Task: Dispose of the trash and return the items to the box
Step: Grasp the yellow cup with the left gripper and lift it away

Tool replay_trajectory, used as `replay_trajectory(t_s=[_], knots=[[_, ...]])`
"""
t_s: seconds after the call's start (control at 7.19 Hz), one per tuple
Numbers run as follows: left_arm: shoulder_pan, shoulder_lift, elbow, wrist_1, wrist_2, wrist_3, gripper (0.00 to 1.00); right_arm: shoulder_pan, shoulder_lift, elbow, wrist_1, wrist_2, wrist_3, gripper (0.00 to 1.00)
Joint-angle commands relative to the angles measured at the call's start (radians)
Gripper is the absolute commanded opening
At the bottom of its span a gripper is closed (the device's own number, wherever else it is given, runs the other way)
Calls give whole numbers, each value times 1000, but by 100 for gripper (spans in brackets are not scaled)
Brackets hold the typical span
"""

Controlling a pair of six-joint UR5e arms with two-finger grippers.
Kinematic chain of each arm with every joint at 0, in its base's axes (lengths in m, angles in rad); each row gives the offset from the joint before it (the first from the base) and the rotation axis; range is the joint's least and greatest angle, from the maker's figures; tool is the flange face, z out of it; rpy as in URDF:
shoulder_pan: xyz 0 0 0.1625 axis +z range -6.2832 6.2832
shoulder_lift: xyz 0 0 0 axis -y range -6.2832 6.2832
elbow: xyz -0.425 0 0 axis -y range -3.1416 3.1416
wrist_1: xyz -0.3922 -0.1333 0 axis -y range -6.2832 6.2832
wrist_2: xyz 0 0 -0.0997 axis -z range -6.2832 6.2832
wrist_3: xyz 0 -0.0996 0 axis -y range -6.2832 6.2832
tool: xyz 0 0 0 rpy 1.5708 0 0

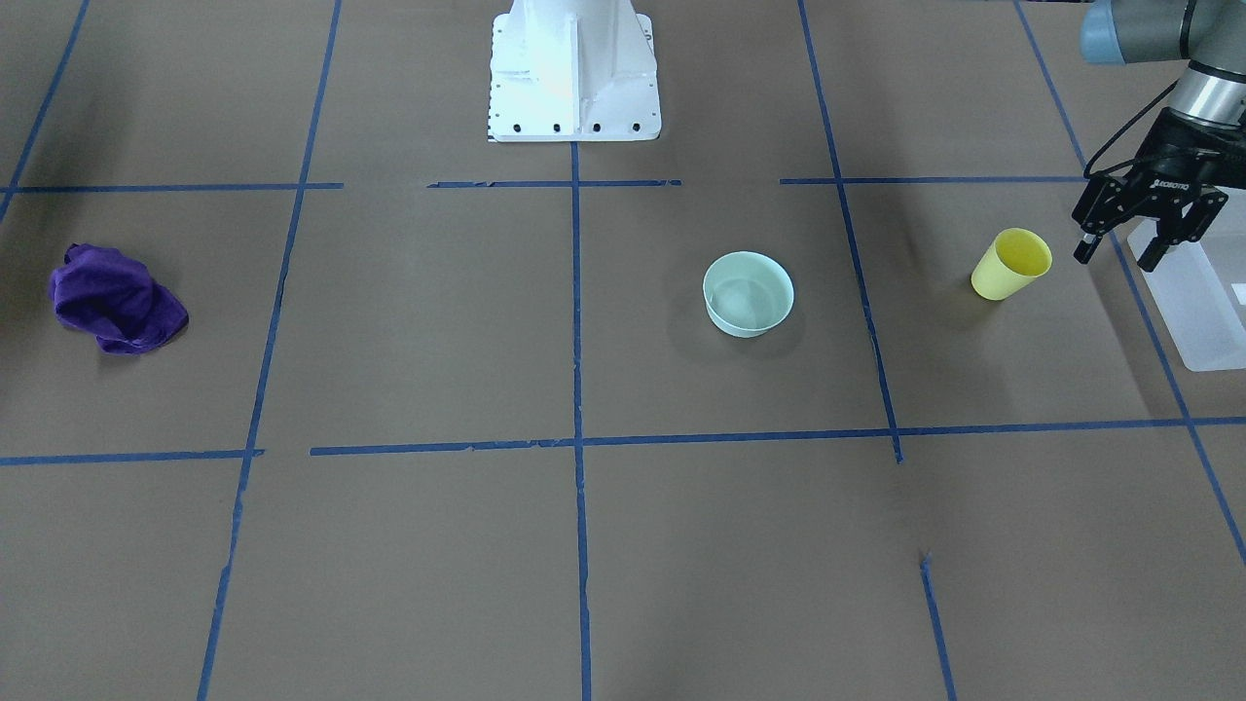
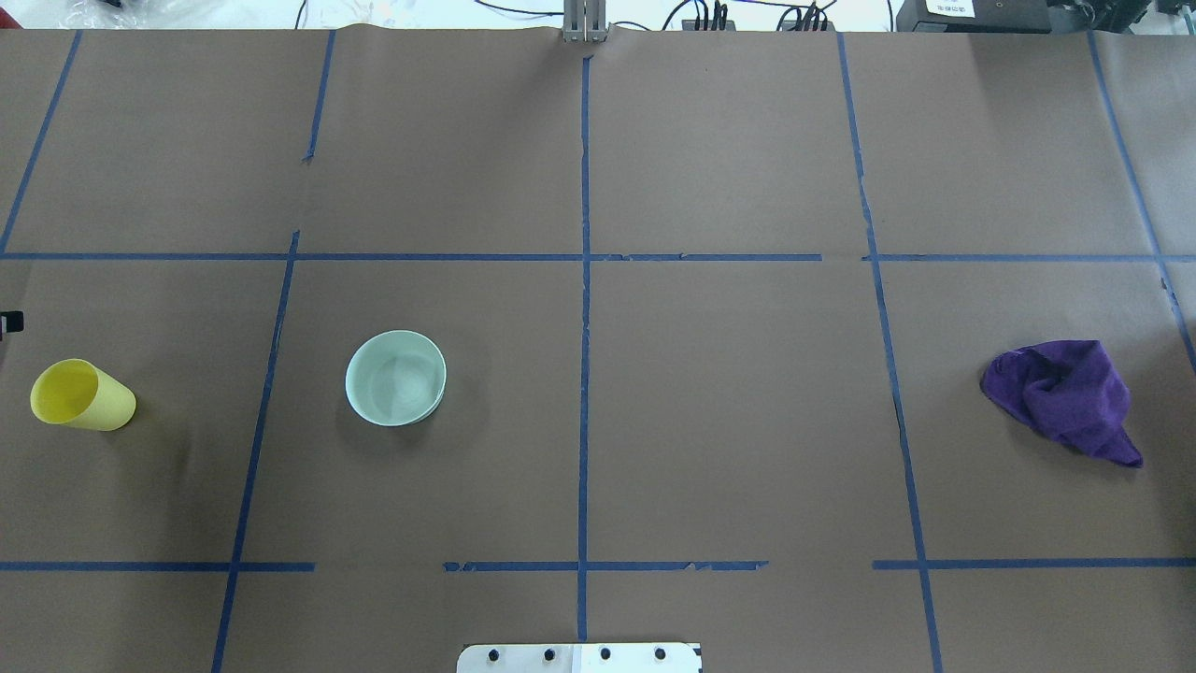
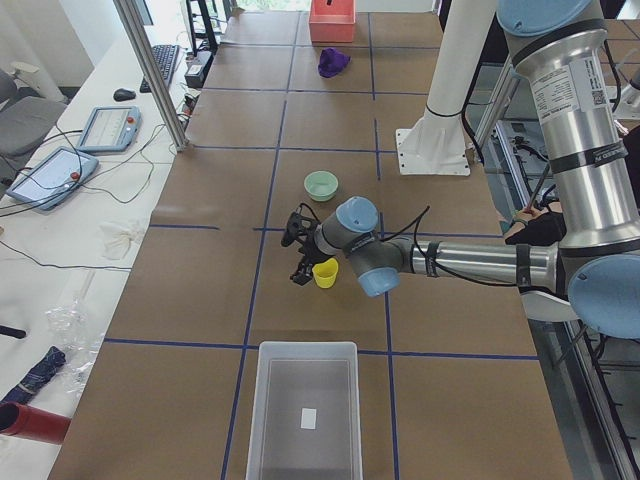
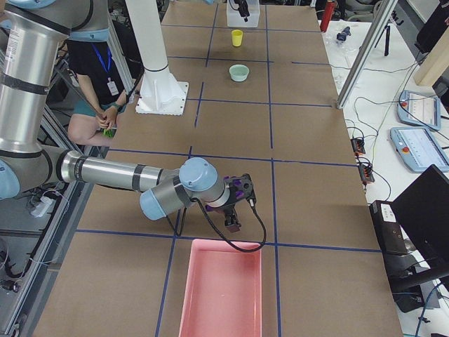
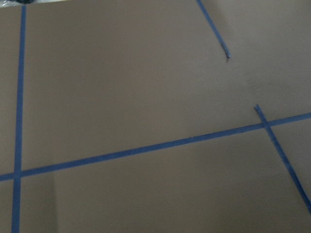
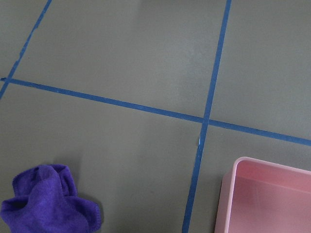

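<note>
1. Left gripper [image 1: 1117, 255]: jaws spread and empty, hanging just beside the cup [image 1: 1010, 265].
2. Cup: apparently upright on the table [image 1: 438, 341], outside the box [image 1: 1197, 321], between the box and the bowl [image 1: 748, 293].
3. Right gripper [image 4: 235, 210]: above the cloth [image 1: 115, 297], near the pink bin [image 4: 221, 295]. Its jaws are spread.

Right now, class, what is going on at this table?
The left tool hangs open and empty beside the yellow cup, which stands on the table near the translucent bin. A mint bowl sits mid-table. The right tool hovers by the purple cloth, close to a pink bin. It is open.
</note>
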Motion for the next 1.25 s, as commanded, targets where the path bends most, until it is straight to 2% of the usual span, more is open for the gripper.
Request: replay_trajectory(t_s=[0.0, 0.42, 0.83, 0.97, 1.11], knots=[[91, 23, 3, 1, 32, -62, 68, -2, -6, -4, 2, 2, -7, 100], [132, 24, 32, -3, 30, -61, 53, -2, -16, -4, 2, 1, -10, 100], [168, 23, 51, -9, 29, -54, 33, -2, -18, -6, 4, 1, -10, 100], [169, 21, 49, -12, 26, -53, 0, -2, -18, -6, 4, 1, -10, 100], [169, 18, 37, -18, 21, -51, 0, -2, -18, -6, 4, 1, -10, 100]])
